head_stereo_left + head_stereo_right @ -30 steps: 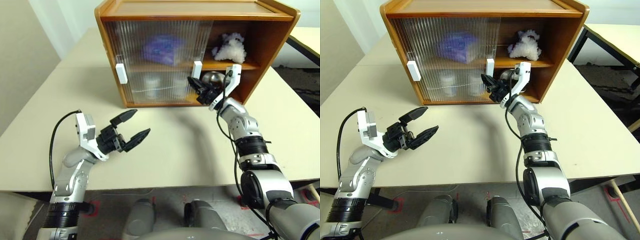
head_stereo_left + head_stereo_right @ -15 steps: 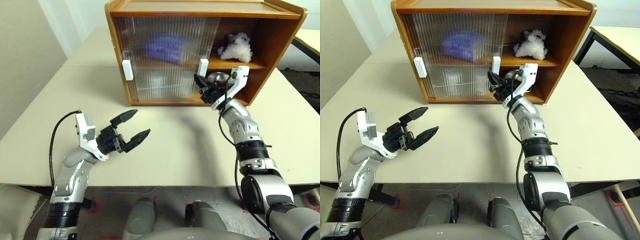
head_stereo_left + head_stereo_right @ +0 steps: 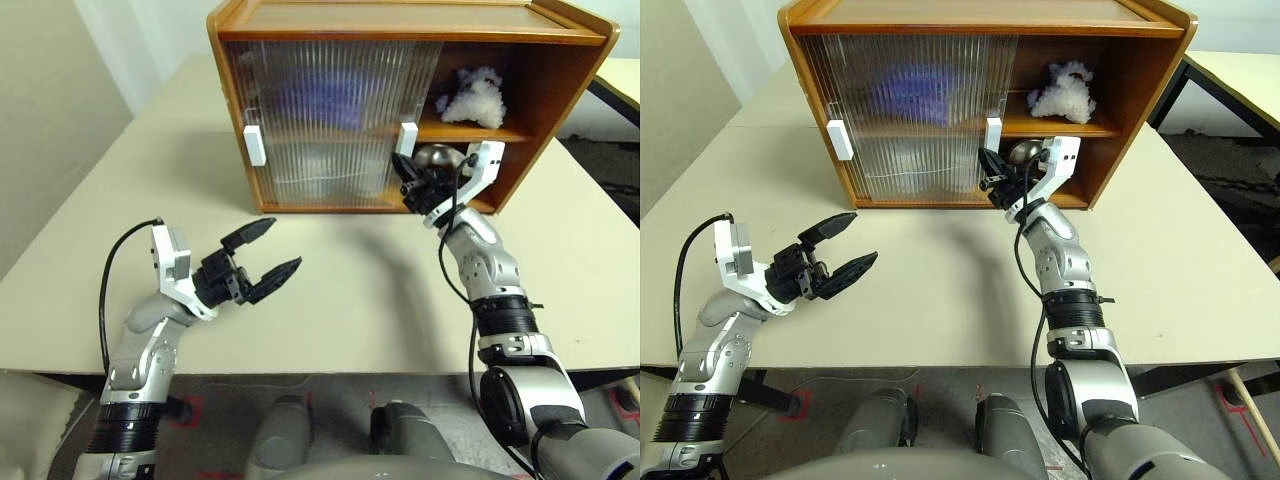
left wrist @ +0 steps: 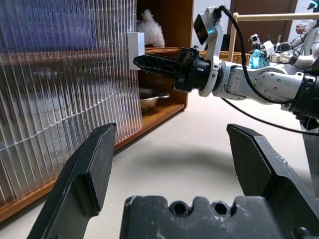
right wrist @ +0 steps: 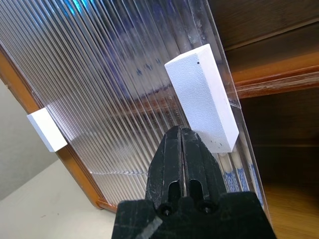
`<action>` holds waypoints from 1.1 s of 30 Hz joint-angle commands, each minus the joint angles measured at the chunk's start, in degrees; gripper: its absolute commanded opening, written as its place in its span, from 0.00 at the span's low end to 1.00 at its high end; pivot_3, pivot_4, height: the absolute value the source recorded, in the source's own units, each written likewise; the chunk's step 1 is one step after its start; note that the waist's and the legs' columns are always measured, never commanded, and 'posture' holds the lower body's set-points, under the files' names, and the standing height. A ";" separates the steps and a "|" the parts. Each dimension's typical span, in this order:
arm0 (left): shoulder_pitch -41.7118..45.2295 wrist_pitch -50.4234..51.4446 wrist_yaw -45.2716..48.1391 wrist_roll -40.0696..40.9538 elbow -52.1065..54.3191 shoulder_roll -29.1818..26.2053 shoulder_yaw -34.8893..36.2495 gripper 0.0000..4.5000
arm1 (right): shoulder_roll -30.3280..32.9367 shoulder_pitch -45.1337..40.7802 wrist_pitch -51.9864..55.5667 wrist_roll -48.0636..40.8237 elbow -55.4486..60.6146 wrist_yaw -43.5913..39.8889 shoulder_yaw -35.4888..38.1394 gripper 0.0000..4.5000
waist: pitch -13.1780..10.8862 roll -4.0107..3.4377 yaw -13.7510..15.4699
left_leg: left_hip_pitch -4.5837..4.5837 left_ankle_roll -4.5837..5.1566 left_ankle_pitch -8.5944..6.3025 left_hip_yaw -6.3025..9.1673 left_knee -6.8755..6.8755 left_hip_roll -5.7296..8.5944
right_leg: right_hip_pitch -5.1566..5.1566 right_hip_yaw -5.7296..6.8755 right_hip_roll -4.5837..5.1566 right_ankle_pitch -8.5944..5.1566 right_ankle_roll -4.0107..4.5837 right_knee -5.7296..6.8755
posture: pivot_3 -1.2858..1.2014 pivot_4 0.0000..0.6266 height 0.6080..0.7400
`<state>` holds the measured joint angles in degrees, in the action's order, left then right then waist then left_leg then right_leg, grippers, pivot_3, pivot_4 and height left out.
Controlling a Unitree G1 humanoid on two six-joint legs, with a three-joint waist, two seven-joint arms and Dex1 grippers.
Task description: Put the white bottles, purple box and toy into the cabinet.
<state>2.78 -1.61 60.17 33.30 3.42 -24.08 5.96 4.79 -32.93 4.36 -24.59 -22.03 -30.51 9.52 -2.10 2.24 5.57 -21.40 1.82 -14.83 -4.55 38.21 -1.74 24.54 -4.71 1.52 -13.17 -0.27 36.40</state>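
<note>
Since a second ago the right tool (image 3: 409, 171) has edged slightly rightward with the sliding door's white handle (image 3: 406, 139), narrowing the open gap; the left tool (image 3: 262, 256) has not budged.

From the head cameras, the cabinet (image 3: 540, 90) stands on the desk (image 3: 350, 290). Behind its ribbed door the purple box (image 3: 322, 97) shows as a lilac blur on the upper shelf, with pale shapes, likely the white bottles (image 3: 325, 165), below. The toy (image 3: 474, 97) sits in the open part of the upper shelf, a metal dish (image 3: 436, 155) beneath it.

The left wrist camera shows its own black fingers (image 4: 87, 172) spread wide, empty, with the right tool pointing at the handle.

The right wrist camera shows that tool clenched tight, holding nothing, its tip at the handle's lower end.

I'd judge the door light, stiff and slippery on its track; the blocky handle is the only sound place to push.
</note>
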 commanded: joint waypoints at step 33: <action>1.45 0.50 0.38 -0.53 -1.40 -0.16 -0.38 1.00 | -0.09 1.13 -7.85 4.50 4.48 9.82 1.17 0.01 | 0.03 0.04 -1.57 | 0.06 -0.02 -0.01 0.01 -0.11 -0.02 | -0.01 -0.02 -0.02 -0.14 0.07 0.02 | 0.59 0.00 1.00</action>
<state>3.86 -1.55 60.17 33.30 3.27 -24.07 5.94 3.95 -32.40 -1.72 -20.48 -17.97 -21.63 9.24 -2.07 2.28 4.00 -21.33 1.80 -14.84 -4.54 38.10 -1.75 24.53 -4.73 1.50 -13.30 -0.20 36.42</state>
